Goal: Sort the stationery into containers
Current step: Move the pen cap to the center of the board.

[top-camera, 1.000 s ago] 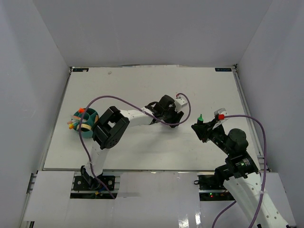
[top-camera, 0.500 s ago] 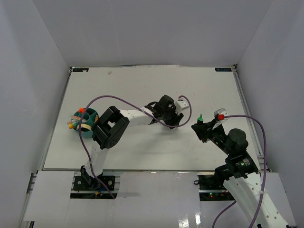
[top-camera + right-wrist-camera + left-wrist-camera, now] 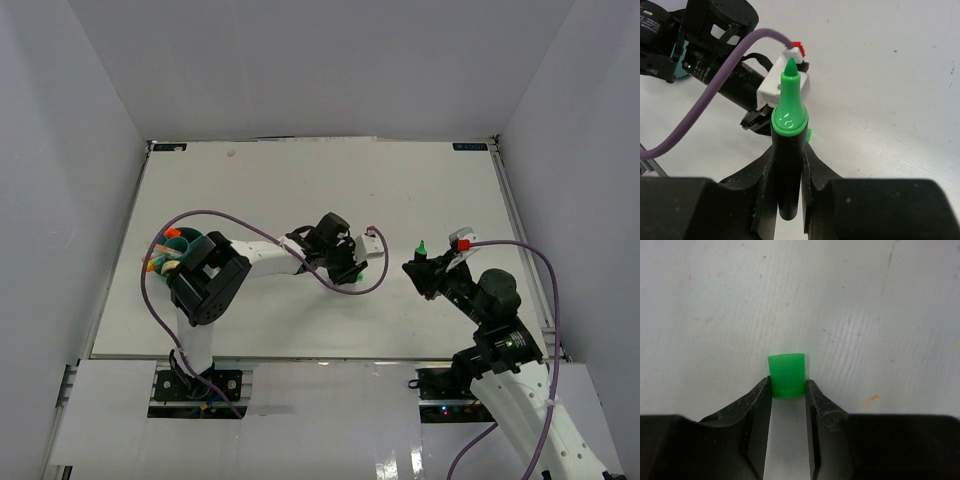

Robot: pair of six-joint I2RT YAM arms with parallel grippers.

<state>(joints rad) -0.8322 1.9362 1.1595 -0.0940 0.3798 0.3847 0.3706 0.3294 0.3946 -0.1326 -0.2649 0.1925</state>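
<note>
**Tub lies left of the loaded left gripper**

The white worktop carries one container, the round teal tub, which stands close to the left edge, about midway along it, with several items already standing in it.

Both arms are loaded. The left arm reaches across to the middle of the worktop, so the tub lies off to the left of its hand, back toward its own base. By my reading that makes it much the nearer arm to the tub; the right arm hangs well apart, over the right half.

The right gripper is clenched on a black marker with a green tip. The marker's long axis runs upright across the fingers, tip pointing up.

The left gripper has both fingertips pressed against the sides of a small green piece, a short squarish stub, over bare worktop. Whether it is lifted clear cannot be told.

The coming move is an opening of the left gripper, low over the worktop.
</note>
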